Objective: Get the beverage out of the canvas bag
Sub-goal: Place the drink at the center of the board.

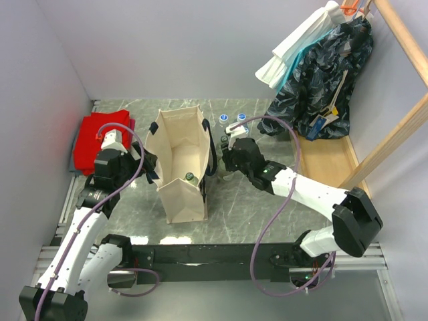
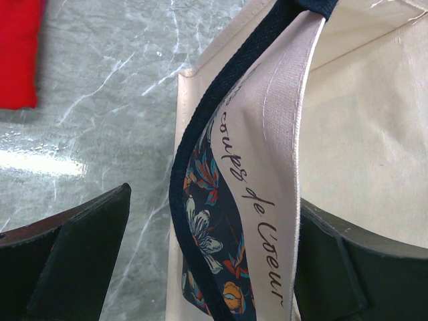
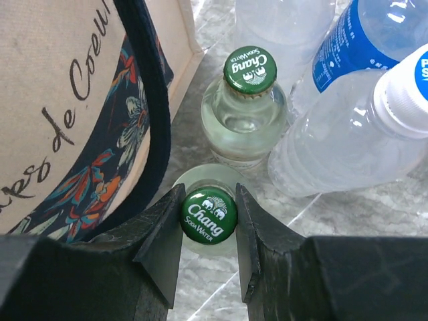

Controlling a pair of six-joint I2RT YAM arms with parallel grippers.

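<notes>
Beige canvas bag with navy straps [image 1: 184, 204] stands upright on the grey marble desk [image 1: 231, 210], mouth up. Inside, one green-capped glass bottle [image 1: 190, 178] shows its cap and neck, axis vertical. Left claw [image 2: 214, 200] gapes wide astride the bag's wall, holding nothing. Right claw [image 3: 209, 194] pinches the cap of a second upright green-capped bottle [image 3: 208, 217] outside the bag; a third such bottle [image 3: 249, 70] and three clear plastic bottles [image 3: 348, 134], partly cropped, stand beside it.
</notes>
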